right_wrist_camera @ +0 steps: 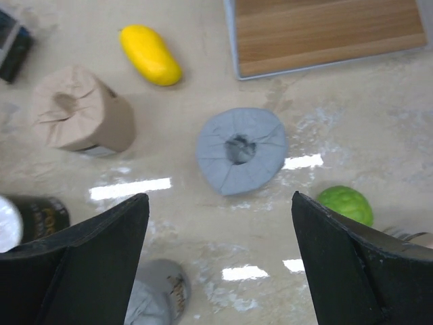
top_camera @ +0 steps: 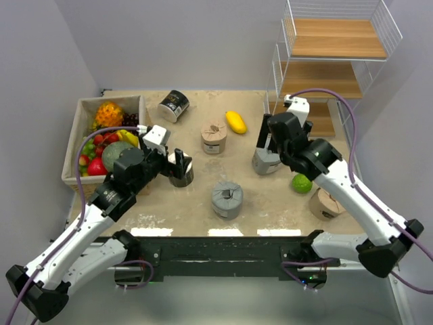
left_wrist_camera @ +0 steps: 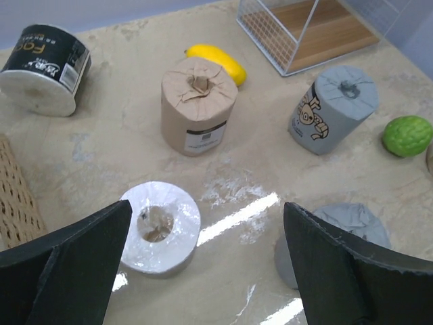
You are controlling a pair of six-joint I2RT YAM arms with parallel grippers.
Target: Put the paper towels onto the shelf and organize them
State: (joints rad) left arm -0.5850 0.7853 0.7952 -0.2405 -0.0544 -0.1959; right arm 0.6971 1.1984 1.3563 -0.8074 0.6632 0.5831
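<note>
Grey, tan and black paper towels (top_camera: 226, 198) are all sitting on the table (top_camera: 270, 203), off the shelf (top_camera: 335, 37). The left gripper (left_wrist_camera: 206, 264) is hovering wide open and empty over an upright black roll (left_wrist_camera: 160, 227). The right gripper (right_wrist_camera: 220, 264) is hanging open, holding nothing, above a grey roll (right_wrist_camera: 241, 150), probably not touching it.

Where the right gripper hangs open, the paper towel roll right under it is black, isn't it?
No. The paper towel roll under the open right gripper is grey, not black. The right wrist view shows it, standing on end.
</note>
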